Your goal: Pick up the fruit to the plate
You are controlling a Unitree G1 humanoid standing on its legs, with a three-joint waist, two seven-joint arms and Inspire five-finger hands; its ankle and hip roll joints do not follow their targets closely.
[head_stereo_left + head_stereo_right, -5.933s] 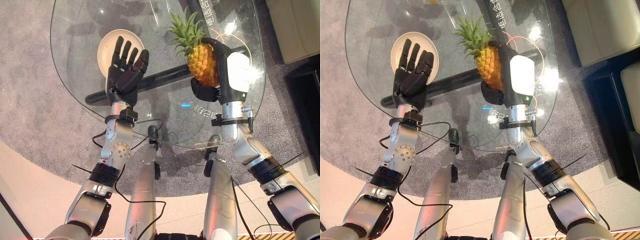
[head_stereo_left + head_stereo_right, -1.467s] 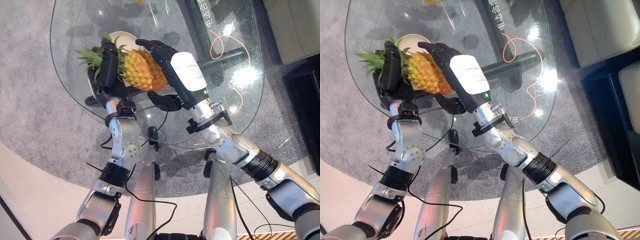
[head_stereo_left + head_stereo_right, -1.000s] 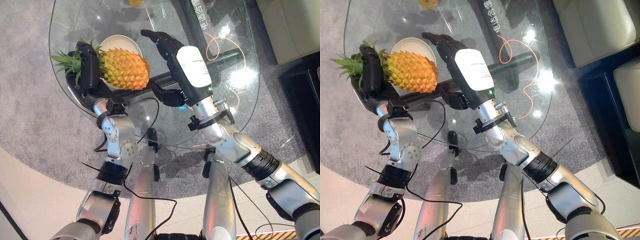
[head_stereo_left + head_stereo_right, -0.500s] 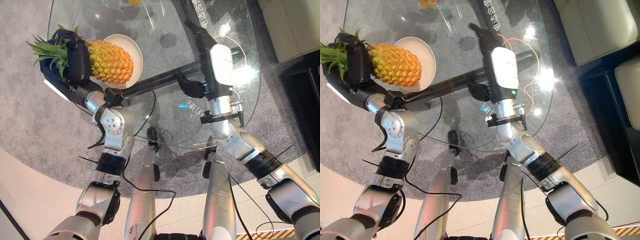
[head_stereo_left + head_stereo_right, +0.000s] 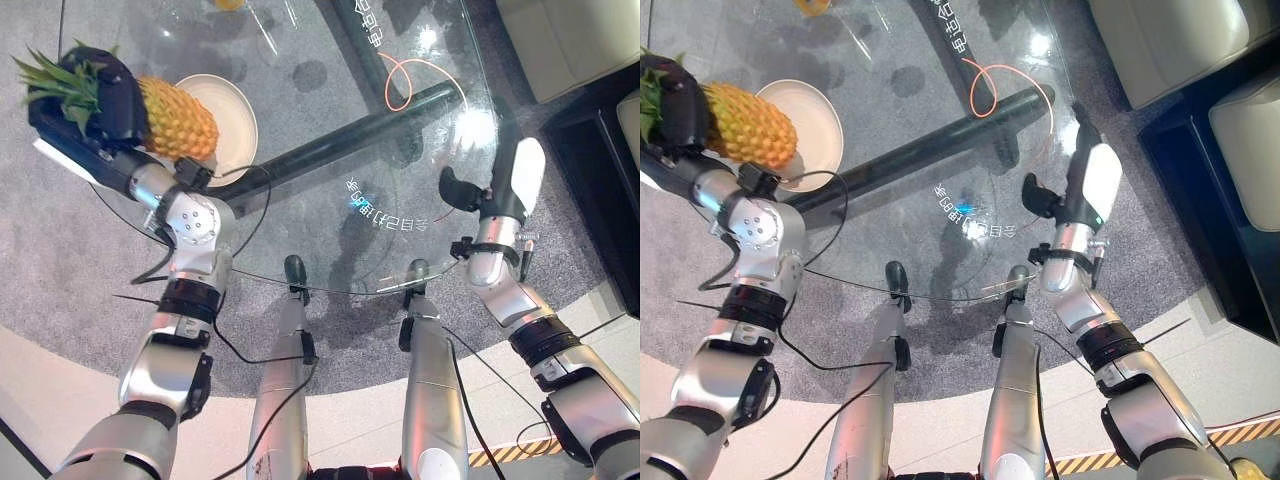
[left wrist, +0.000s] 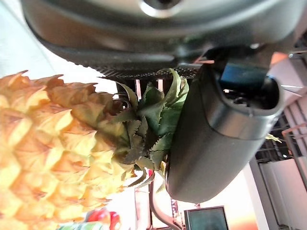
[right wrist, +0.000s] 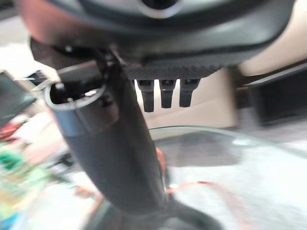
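Overhead, the left hand [image 5: 95, 95] is clenched round the leafy crown of the pineapple [image 5: 178, 118]. It holds the fruit sideways, with the scaly orange-yellow body overlapping the near-left rim of the plate [image 5: 236, 120]. Whether the fruit touches the plate cannot be told. The plate is round, cream and shallow, and stands on the glass surface [image 5: 330, 235], a clear rounded top crossed by a dark tubular bar [image 5: 350, 140]. A thin orange cord [image 5: 420, 72] loops beyond the bar. The right hand [image 5: 505, 185], dark with a white cover, hovers by the surface's right edge with straight, released fingers [image 7: 163, 93]. In the left wrist view, the thumb [image 6: 220, 134] lies across spiky green leaves. A small orange object [image 5: 228, 4] at the far edge is cut off.
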